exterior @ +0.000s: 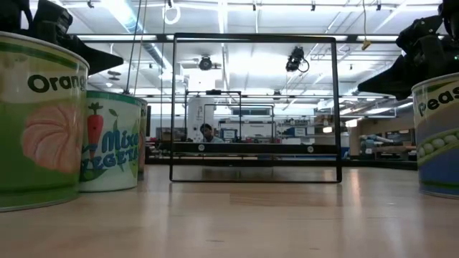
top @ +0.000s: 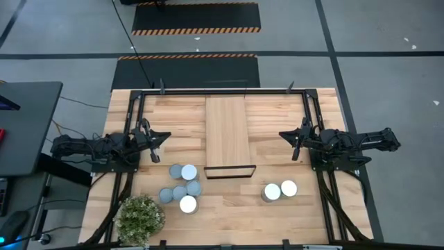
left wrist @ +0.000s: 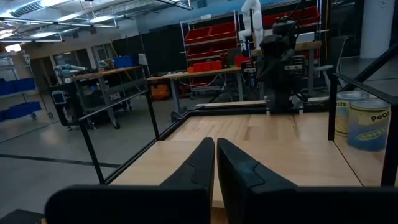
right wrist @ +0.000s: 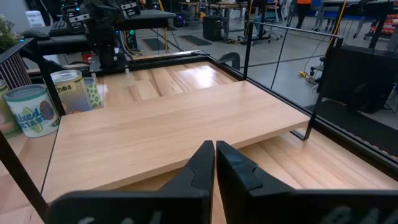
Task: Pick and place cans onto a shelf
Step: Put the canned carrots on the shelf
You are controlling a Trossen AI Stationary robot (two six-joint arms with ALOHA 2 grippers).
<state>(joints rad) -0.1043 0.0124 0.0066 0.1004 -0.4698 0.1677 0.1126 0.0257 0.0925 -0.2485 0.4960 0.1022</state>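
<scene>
On the table's left side the left gripper (top: 157,141) hangs with its fingers clenched together on nothing, and below it a cluster of six cans (top: 182,187) stands beside a potted plant (top: 140,219). Across the middle lies the shelf (top: 227,136), a bare wooden board with a black frame at its near end. To the right, two more cans (top: 279,190) stand touching, while the right gripper (top: 286,139) hangs clenched and empty above them, near the shelf's edge.

Plank bench (top: 305,208) with its load

Shelf (top: 227,132) at centre; six cans (top: 182,187) beside a potted plant (top: 140,219), two cans (top: 279,190) apart.
</scene>
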